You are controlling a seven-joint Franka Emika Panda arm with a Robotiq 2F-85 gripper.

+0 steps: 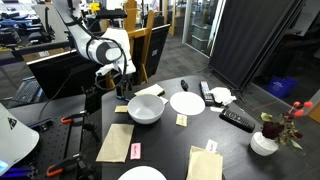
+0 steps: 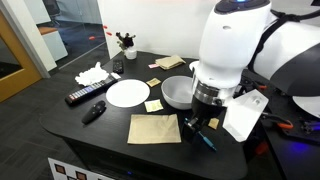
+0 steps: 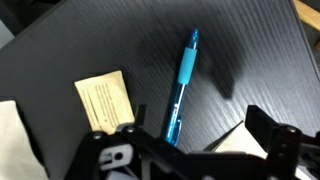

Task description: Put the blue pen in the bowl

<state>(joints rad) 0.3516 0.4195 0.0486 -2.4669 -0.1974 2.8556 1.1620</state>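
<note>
Gripper (image 3: 190, 148), fingers apart, hangs over blue pen (image 3: 180, 85) on dark table (image 3: 250, 50), nr bowl (image 2: 176, 93); paper slip (image 3: 103, 98) print illegible.

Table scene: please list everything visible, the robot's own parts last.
blue pen: one, blue, on the table under the gripper
bowl: one, white, beside the pen
plates: two, white, one beside the bowl, one at the table's edge
napkins: at least two, tan, lying flat
paper notes: several, yellow, scattered
remote controls: two, black, beyond the plate
dark object: one, black, by a remote control
crumpled tissue: one, white, near the remote controls
vase: one, white, holding dark flowers, table's edge
gripper: one, black, open above the pen
arm: one, white, above the gripper
</note>
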